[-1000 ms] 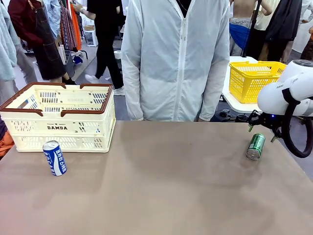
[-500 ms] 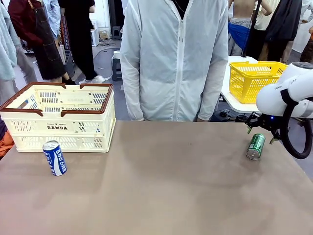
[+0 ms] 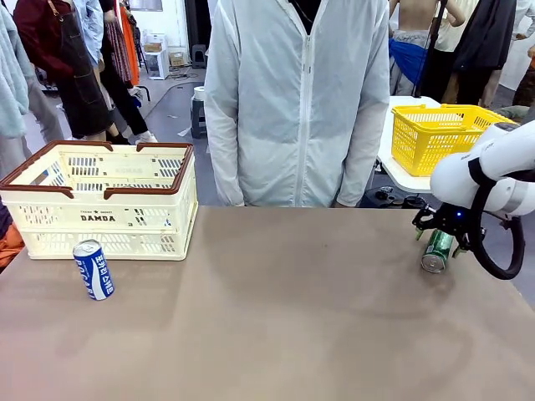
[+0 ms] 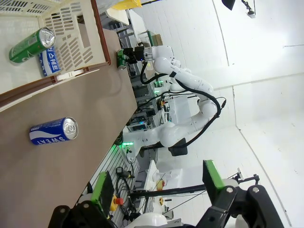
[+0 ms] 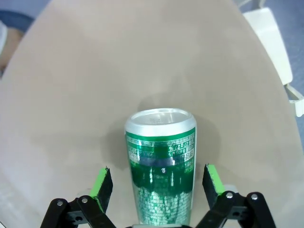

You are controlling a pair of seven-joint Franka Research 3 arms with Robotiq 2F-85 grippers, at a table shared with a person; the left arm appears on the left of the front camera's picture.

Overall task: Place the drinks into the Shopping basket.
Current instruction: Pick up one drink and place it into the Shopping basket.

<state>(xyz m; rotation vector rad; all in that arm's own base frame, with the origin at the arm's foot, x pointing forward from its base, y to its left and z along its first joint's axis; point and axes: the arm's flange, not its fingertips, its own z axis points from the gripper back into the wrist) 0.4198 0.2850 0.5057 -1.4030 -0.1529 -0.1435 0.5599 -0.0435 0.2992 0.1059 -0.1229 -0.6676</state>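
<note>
Your right claw [image 5: 156,184] is hanging wide open with a pad on either side of the green can [image 5: 160,161], gripping nothing. The can is lying on its side near the right edge of the surface [image 3: 276,334], well apart from the Shopping basket [image 3: 100,219] at the far left. If one pad is landing first as you close, you are risking rolling the round can out from between the jaws, perhaps toward that edge. A shallow grip may also be slipping on the long carry across. Your left claw [image 4: 156,184] is hovering wide open and empty, while the blue can [image 3: 94,270] is standing just in front of the basket.
</note>
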